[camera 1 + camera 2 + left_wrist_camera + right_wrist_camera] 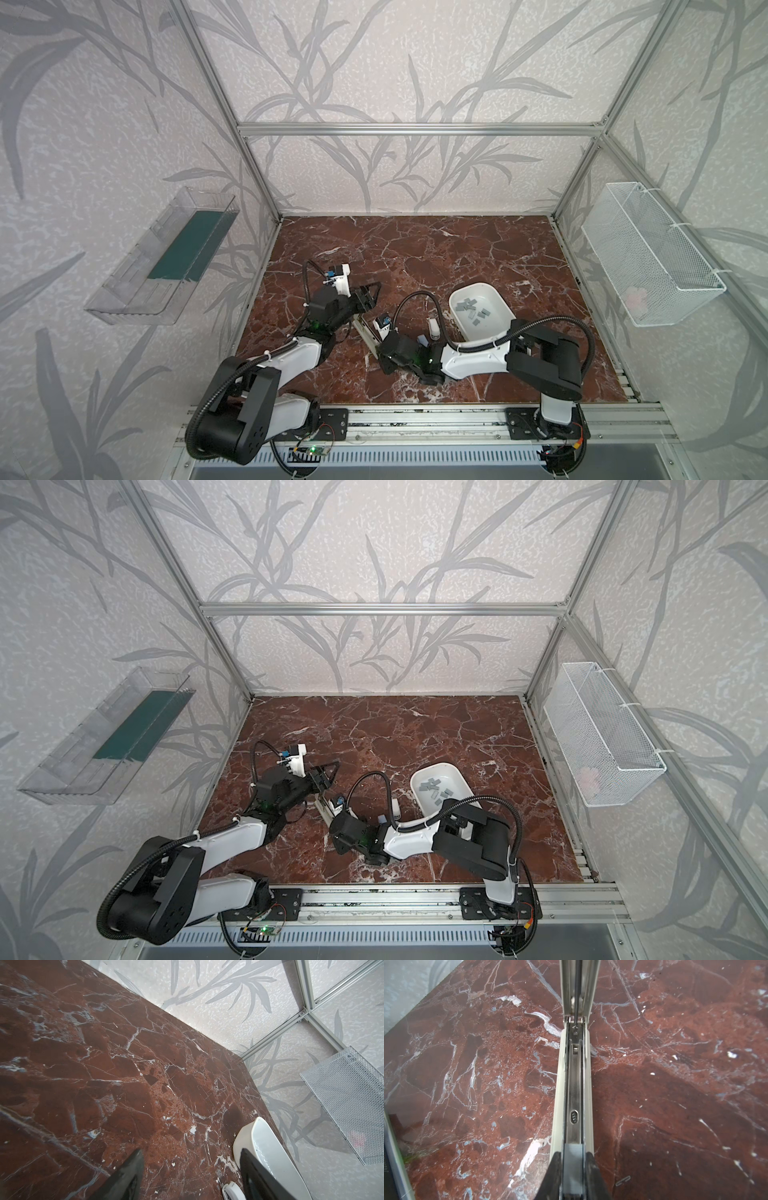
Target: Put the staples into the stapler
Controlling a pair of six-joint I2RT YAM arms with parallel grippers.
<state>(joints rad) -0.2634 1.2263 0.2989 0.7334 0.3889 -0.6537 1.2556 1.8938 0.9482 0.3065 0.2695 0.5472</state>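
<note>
At the far left we see a clear plastic wall shelf (137,286) holding a dark green sheet (187,245). On the dark red marble-patterned counter (457,249), left of centre, the left hand (372,297) is held over the surface. In the left wrist view its 2 black fingers (126,1178) stand well apart with mostly bare counter between them. It is wide and holds nothing.

Just beside it, toward the front, lies the cream-and-steel stapler (365,332), opened out. In the right wrist view its lid is swung up and the steel channel (574,1088) lies bare.

The right hand (573,1176) is at the near end of that channel. It is narrowed onto 1 small grey strip of staples (573,1159), pinched between both fingers directly over the channel. We cannot tell whether the strip touches the steel.

Further right stands a white oval plastic tray (498,299). The other grey metal staples (471,309) lie loose inside it, apart from the stapler. On the right wall hangs a white wire-mesh basket (648,257).
</note>
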